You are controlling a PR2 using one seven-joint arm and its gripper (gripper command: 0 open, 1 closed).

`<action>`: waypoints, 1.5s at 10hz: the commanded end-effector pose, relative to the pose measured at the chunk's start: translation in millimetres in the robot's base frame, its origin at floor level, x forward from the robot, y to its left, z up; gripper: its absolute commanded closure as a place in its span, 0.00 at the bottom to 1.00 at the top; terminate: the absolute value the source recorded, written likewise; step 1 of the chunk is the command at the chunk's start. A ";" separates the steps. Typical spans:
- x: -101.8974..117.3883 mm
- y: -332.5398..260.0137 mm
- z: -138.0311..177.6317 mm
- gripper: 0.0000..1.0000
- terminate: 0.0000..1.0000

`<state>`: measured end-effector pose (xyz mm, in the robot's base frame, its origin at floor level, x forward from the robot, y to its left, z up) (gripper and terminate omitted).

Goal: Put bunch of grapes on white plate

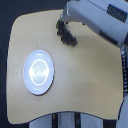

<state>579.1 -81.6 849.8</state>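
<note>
Exterior view only, low res. My arm comes in from the 1 to 2 o'clock corner of the frame, grey-white housing angled down toward the top edge of the table. My tool sits at roughly 12 o'clock, right at the table's far edge. The bunch of grapes lies on the table directly under and just toward 5 o'clock of the tool, a dark elongated cluster running diagonally from 11 to 5 o'clock. The tool's tip overlaps the cluster's upper end, so they look to be in contact, but the fingers blur into the dark grapes; cannot tell whether the tool is wide, narrow, or clamped on the fruit. No green stem resolvable at this size. The white plate is at about 8 o'clock of frame centre, flat on the table, glossy with a bright ring of reflection, nothing on it. Grapes and plate are well apart, with bare light wood between them. Grapes lie at about 1 o'clock from the plate. Table is light wood with rounded corners. Dark floor shows past its edges, on the exterior view's left and top.
</note>
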 end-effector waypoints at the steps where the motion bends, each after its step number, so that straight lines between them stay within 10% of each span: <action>1: 22.6 31.8 -42.9 0.00 0.00; 15: 12.6 91.4 -135.9 0.00 0.00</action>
<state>586.2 5.4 730.1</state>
